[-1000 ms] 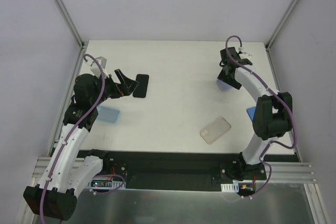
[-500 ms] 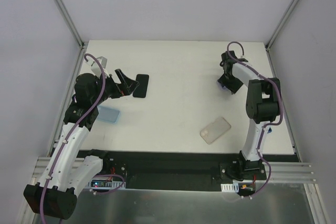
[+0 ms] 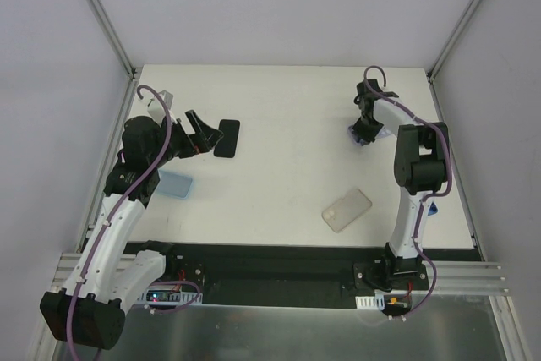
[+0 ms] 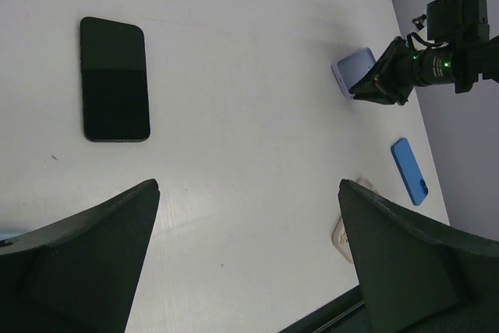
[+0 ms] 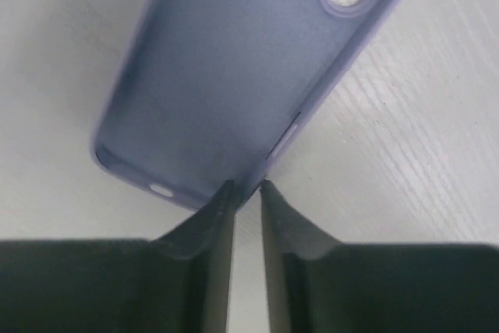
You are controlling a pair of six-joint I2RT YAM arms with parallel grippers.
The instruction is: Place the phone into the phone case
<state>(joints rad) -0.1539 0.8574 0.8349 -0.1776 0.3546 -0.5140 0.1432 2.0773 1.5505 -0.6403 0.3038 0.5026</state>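
The black phone [image 3: 226, 137] lies flat at the back left of the table, also in the left wrist view [image 4: 115, 79]. My left gripper [image 3: 201, 130] hovers just left of it, jaws wide open and holding nothing [image 4: 248, 186]. At the back right, a lavender phone case [image 5: 242, 60] lies open side up, and its near side wall is pinched between the fingers of my right gripper [image 5: 245, 189]. From above, the right gripper [image 3: 365, 127] hides most of the case [image 3: 358, 134]. The left wrist view shows the case [image 4: 355, 70] under that gripper.
A light blue case [image 3: 175, 183] lies by the left arm. A clear, beige-tinted case [image 3: 347, 209] lies near the front centre. A darker blue case [image 4: 410, 171] rests at the right edge, mostly behind the right arm from above. The cell's frame posts stand at the back corners.
The right arm has swung round and lowered onto the lavender case, and its jaws have closed on the case's edge. The left arm has barely moved.
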